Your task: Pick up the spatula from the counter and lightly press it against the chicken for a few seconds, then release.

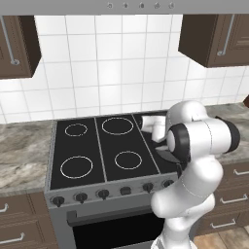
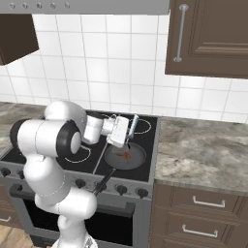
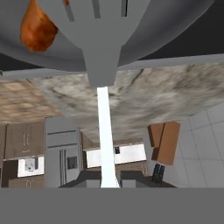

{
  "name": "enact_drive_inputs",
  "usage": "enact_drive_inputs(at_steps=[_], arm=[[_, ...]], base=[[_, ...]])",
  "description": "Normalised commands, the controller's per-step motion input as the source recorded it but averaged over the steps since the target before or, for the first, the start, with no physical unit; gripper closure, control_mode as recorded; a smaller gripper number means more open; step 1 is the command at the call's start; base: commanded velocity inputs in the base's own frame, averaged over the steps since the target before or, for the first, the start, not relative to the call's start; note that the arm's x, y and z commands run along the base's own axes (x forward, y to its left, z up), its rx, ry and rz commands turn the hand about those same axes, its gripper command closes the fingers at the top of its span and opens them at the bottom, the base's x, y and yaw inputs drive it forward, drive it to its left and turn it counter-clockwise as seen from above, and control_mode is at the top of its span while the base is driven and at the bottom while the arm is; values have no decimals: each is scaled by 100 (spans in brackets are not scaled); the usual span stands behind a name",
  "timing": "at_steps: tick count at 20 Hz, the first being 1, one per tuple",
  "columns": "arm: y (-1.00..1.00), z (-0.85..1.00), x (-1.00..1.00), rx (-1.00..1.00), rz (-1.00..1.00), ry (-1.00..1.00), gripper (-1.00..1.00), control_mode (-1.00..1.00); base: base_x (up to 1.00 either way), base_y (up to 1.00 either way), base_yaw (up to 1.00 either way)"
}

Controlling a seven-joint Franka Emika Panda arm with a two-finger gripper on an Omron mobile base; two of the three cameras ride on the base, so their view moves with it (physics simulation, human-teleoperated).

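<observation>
My gripper [image 3: 108, 181] is shut on the white handle of the spatula [image 3: 105, 127]. In the hand view its grey slotted head points into the grey pan [image 3: 175, 30]. The orange-brown chicken [image 3: 37, 28] lies in the pan just to the left of the head; whether they touch I cannot tell. In the right base view the gripper [image 2: 129, 135] hangs over the far rim of the pan [image 2: 138, 160], with the spatula [image 2: 134, 121] sticking up behind it and the chicken [image 2: 125, 155] at the pan's middle. The hand [image 1: 155, 127] sits behind my elbow in the left base view.
The pan rests on the front right burner of the black stove [image 1: 97, 146], its dark handle [image 2: 104, 183] reaching over the knobs. A marble counter [image 2: 203, 150] lies to the right, another [image 1: 22, 151] to the left. Brown wall cabinets [image 2: 208, 38] hang above.
</observation>
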Motion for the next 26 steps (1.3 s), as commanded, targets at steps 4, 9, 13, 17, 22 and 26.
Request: enact_drive_inputs(at_steps=[4,9,13,17,22,26], arm=[[-12,-11,0,0,1,0,100,-100],[-9,-19,0,0,0,1,100,-100],[-3,-20,0,0,0,1,100,-100],[-1,-13,0,0,0,0,100,-100],[0,-16,0,0,0,0,100,-100],[0,-16,0,0,0,1,100,-100]], base=[[0,0,0],[0,0,0],[0,0,0],[0,0,0],[0,0,0],[0,0,0]])
